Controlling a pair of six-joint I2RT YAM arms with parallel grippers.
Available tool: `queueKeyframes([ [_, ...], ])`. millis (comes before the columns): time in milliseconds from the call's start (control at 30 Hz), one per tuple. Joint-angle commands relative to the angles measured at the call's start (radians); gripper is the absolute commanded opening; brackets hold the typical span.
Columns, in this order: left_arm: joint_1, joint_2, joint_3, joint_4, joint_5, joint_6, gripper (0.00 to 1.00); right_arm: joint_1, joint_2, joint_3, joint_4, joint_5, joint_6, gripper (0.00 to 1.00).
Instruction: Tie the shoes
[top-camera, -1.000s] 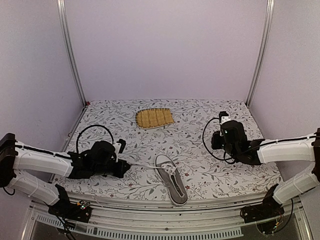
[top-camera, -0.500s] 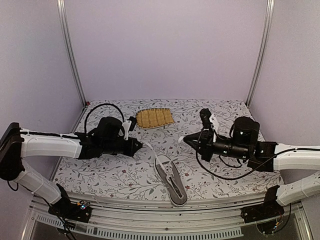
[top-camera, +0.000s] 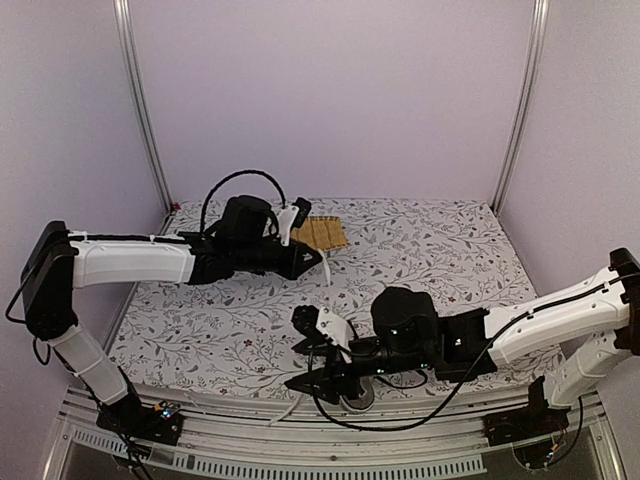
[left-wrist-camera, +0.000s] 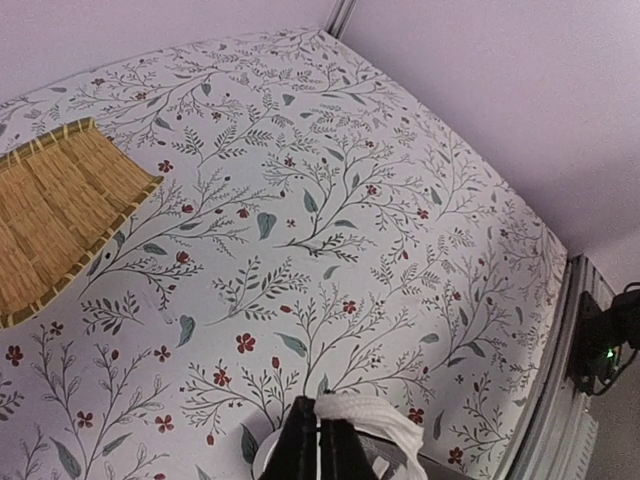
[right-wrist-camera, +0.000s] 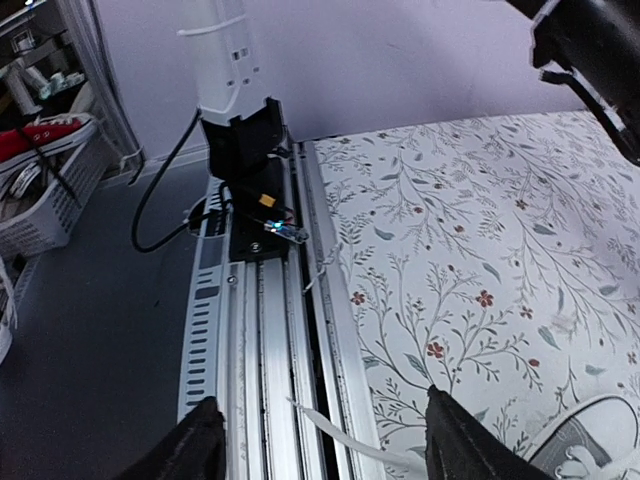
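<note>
The grey shoe (top-camera: 357, 398) lies at the table's front edge, mostly hidden under my right arm; its white toe cap (right-wrist-camera: 590, 435) shows in the right wrist view. My left gripper (top-camera: 310, 258) hovers near the back of the table, shut on a white lace (left-wrist-camera: 372, 416) that hangs from its tips (left-wrist-camera: 320, 452). My right gripper (right-wrist-camera: 325, 455) is open over the front rail, left of the shoe. The other lace end (right-wrist-camera: 345, 432) trails loose across the rail between its fingers (right-wrist-camera: 195, 450), with neither finger touching it.
A yellow woven mat (top-camera: 325, 232) lies at the back centre, just behind the left gripper, and shows as well in the left wrist view (left-wrist-camera: 50, 215). The left arm's base (right-wrist-camera: 240, 135) stands on the aluminium front rail (right-wrist-camera: 265, 330). Frame posts rise at both back corners.
My left gripper has moved back and to the right toward the mat, lifting its lace. My right arm has swung from the right side across the shoe to the front edge and opened.
</note>
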Motion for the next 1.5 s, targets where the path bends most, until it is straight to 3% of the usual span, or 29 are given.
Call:
queueKeyframes([
  [0, -0.016, -0.015, -0.007, 0.053, 0.051, 0.055, 0.0, -0.035, -0.105, -0.019, -0.023, 0.127, -0.039, 0.73],
  [200, -0.048, -0.054, -0.051, 0.107, 0.081, 0.09, 0.0, -0.275, -0.171, -0.01, -0.17, 0.147, 0.068, 0.72],
  [400, -0.068, -0.076, -0.07, 0.132, 0.085, 0.108, 0.0, -0.48, -0.132, 0.021, -0.194, -0.063, 0.199, 0.6],
  [933, -0.079, -0.066, -0.07, 0.127, 0.07, 0.112, 0.0, -0.511, 0.011, 0.148, -0.143, -0.2, 0.213, 0.51],
  [1133, -0.081, -0.057, -0.067, 0.13, 0.075, 0.112, 0.0, -0.509, 0.067, 0.173, -0.137, -0.204, 0.215, 0.35],
  [1267, -0.085, -0.055, -0.074, 0.13, 0.071, 0.107, 0.0, -0.509, 0.062, 0.163, -0.124, -0.198, 0.214, 0.05],
  [1300, -0.084, -0.056, -0.079, 0.125, 0.068, 0.097, 0.09, -0.509, 0.053, 0.156, -0.119, -0.187, 0.216, 0.03],
  [1333, -0.084, -0.06, -0.087, 0.124, 0.068, 0.084, 0.25, -0.509, 0.041, 0.144, -0.11, -0.175, 0.219, 0.02],
  [1367, -0.086, -0.065, -0.102, 0.124, 0.071, 0.069, 0.51, -0.509, 0.025, 0.132, -0.104, -0.161, 0.225, 0.02],
  [1400, -0.091, -0.071, -0.121, 0.126, 0.071, 0.052, 0.61, -0.509, 0.011, 0.12, -0.101, -0.144, 0.229, 0.02],
  [1467, -0.112, -0.083, -0.169, 0.129, 0.066, 0.015, 0.68, -0.508, -0.012, 0.099, -0.101, -0.124, 0.236, 0.02],
])
